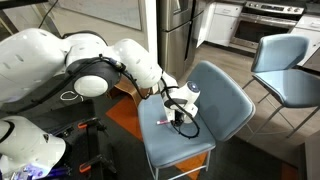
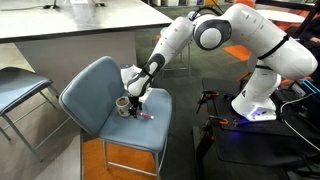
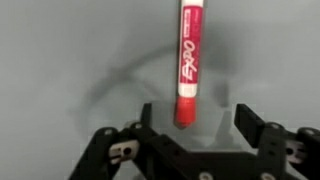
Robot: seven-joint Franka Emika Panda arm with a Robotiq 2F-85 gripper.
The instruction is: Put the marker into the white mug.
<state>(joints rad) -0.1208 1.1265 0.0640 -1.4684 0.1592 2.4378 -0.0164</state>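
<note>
The pinkish-red, stick-shaped marker with a paler capped end (image 3: 190, 60) lies flat on the blue padded counter (image 2: 90, 90), which is the seat of a chair. In the wrist view its red end reaches in between the spread dark fingers (image 3: 247, 128) of the black hand (image 3: 195, 130), which is released and grips nothing. In an exterior view the small white cylindrical mug (image 2: 122, 105) stands upright on the same counter just beside the hand. The white jointed robot arm (image 2: 200, 30) leans down over the seat.
</note>
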